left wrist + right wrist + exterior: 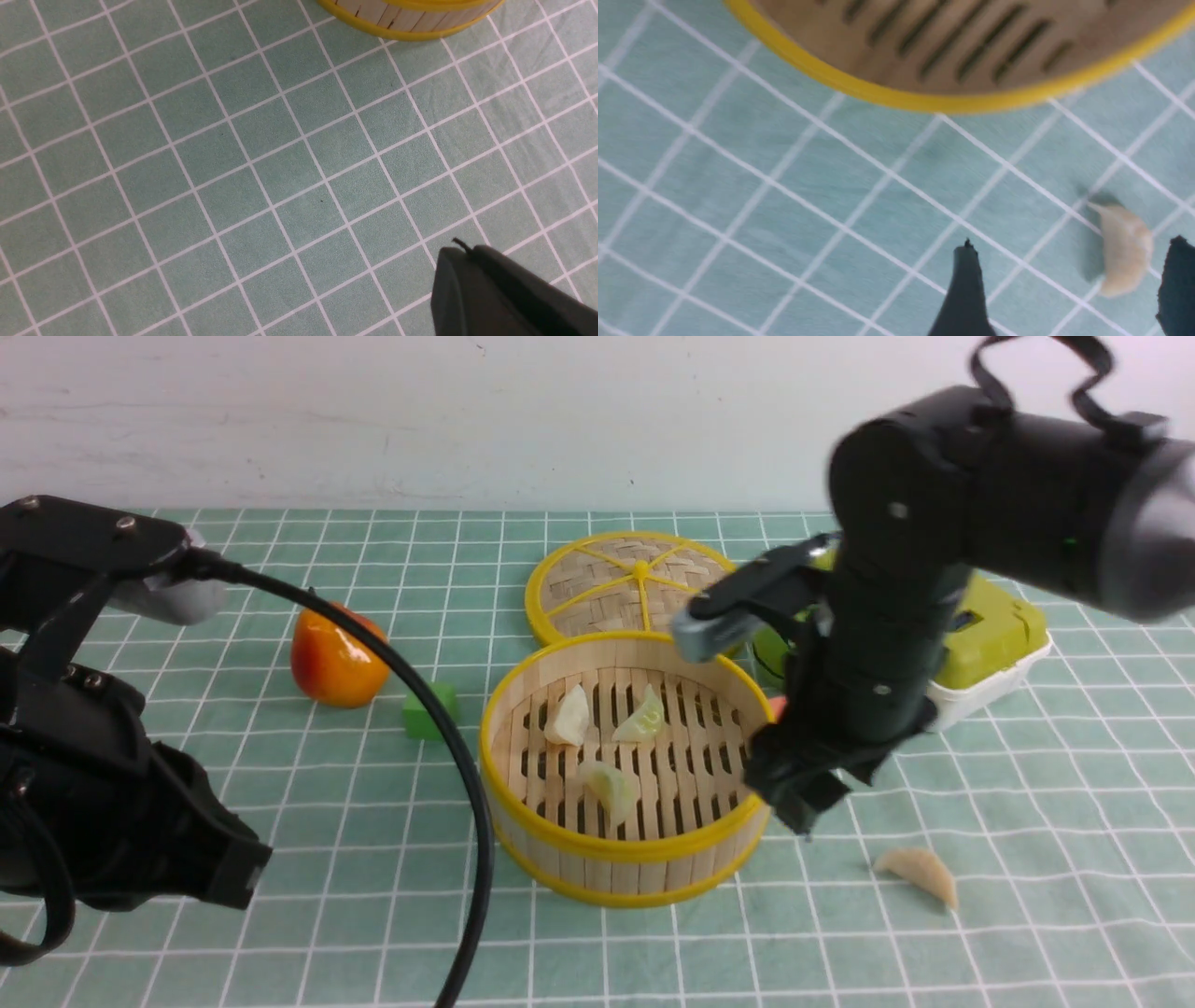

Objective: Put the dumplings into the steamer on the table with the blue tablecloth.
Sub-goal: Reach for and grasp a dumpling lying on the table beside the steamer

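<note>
The steamer stands mid-table on the blue tablecloth. Three dumplings lie on its slatted floor: one, one and one. A fourth dumpling lies on the cloth to the right of the steamer. My right gripper hovers by the steamer's right rim, up and to the left of that dumpling. In the right wrist view the gripper is open and empty, with the dumpling lying close to one finger. My left gripper is shut and empty over bare cloth, well to the left of the steamer.
The woven lid lies flat behind the steamer. An orange-red fruit and a green cube sit to its left. A green and white box stands at the right, behind my right arm. A black cable hangs across the front left.
</note>
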Available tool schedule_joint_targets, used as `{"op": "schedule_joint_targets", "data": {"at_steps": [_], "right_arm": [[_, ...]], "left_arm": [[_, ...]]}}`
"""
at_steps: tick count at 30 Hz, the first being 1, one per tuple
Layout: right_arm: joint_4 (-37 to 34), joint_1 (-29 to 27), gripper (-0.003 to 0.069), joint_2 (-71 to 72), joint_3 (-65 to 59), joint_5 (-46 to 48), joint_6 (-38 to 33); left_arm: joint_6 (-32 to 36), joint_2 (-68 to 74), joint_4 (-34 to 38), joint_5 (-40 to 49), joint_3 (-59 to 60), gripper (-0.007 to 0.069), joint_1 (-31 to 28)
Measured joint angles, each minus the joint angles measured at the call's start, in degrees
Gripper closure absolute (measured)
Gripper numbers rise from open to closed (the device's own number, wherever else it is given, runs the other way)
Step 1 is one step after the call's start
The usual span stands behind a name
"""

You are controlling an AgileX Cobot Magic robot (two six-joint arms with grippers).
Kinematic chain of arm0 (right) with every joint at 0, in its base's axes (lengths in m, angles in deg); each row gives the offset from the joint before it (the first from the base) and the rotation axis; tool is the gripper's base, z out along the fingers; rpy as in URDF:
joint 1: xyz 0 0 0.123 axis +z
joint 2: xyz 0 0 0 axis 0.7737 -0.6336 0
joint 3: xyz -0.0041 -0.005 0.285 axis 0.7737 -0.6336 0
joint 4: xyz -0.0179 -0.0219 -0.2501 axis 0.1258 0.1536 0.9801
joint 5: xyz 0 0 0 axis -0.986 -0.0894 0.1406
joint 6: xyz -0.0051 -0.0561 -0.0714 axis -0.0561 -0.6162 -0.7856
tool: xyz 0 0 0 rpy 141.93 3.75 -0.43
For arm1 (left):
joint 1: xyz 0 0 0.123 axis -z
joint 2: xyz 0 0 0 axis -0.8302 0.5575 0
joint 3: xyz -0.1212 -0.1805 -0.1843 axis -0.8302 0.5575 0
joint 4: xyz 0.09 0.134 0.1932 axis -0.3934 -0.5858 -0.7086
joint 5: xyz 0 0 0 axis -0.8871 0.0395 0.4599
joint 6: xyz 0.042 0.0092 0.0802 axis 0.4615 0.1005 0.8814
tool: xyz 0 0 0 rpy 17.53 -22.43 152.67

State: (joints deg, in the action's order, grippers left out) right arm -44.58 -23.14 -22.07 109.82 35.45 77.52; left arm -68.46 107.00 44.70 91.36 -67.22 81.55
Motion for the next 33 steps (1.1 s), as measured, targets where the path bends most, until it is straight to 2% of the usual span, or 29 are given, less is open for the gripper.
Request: {"op": "schedule_joint_targets", "data": {"at_steps": [4,8,16,19,23,25,26,33], "right_arm": [[0.2,-6.6,0.0163,1.2,-7.1,-5.4,-2.9],[-0.5,-10.7,0.0167,0.4,-10.7,-11.4,-6.1],[-2.2,-13.2,0.0179,-6.0,-11.2,-16.5,-9.5],[-3.8,-13.2,0.0216,-7.8,-11.4,-16.9,-11.0],[-4.9,-13.1,0.0316,-8.4,-11.4,-17.8,-11.5],[-5.0,-13.1,0.0445,-8.4,-11.5,-18.0,-11.5],[-5.0,-13.0,0.0466,-8.4,-11.5,-18.0,-11.5],[-4.4,-11.8,0.0461,-6.6,-7.2,-12.1,-10.3]], "left_arm": [[0.0,0.0,0.1,-0.1,0.0,0.0632,0.0],[0.0,0.0,0.1,-0.1,0.0,0.0632,0.0],[0.0,0.0,0.1,-0.2,0.0,0.0629,0.0],[0.0,0.0,0.2,-0.2,0.0,0.0628,0.0],[0.0,0.0,0.2,-0.2,0.0,0.0628,0.0],[0.0,0.0,0.2,-0.2,0.0,0.0626,0.0],[0.0,0.0,0.2,-0.2,0.0,0.0626,0.0],[0.0,0.0,0.2,0.0,0.0,0.0622,0.0]]}}
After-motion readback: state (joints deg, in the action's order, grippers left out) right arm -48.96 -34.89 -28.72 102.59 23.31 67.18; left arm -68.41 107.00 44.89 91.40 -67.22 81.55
